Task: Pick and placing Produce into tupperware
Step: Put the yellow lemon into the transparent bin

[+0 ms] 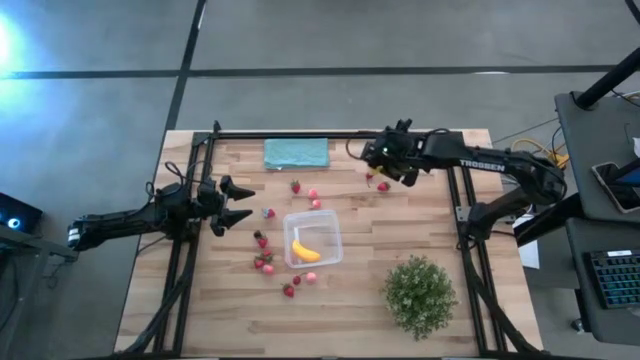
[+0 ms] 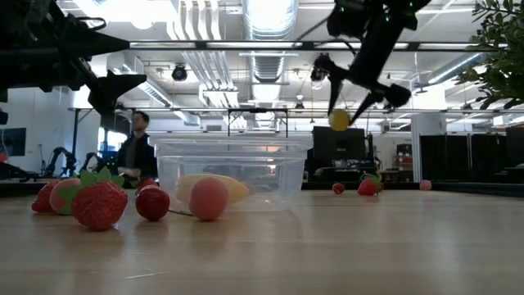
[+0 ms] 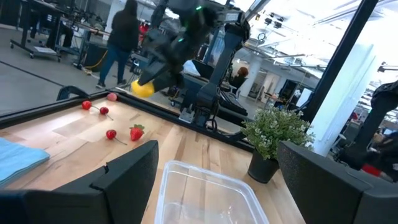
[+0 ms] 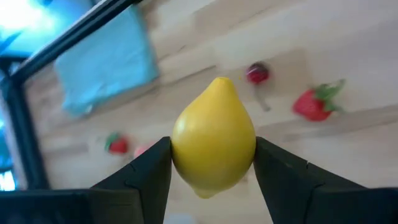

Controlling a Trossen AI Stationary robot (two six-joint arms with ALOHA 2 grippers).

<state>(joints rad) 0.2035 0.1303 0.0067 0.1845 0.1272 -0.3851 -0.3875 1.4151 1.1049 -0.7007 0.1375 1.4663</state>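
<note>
Carry step: the right gripper [image 4: 213,163] holds the lemon [image 4: 213,138] squeezed between its two fingers, lifted clear of the table, long axis running out along the fingers, pointed tip away from the wrist. Next move, by judgement: bring it over the container [image 1: 313,239], which holds a banana [image 1: 305,250], and release. Left gripper [image 1: 237,202] waits beside the container, fingers wide, holding nothing.

teal cloth [image 1: 296,153] far edge | green plant [image 1: 420,294] near-right | person [image 2: 133,152] behind
</note>
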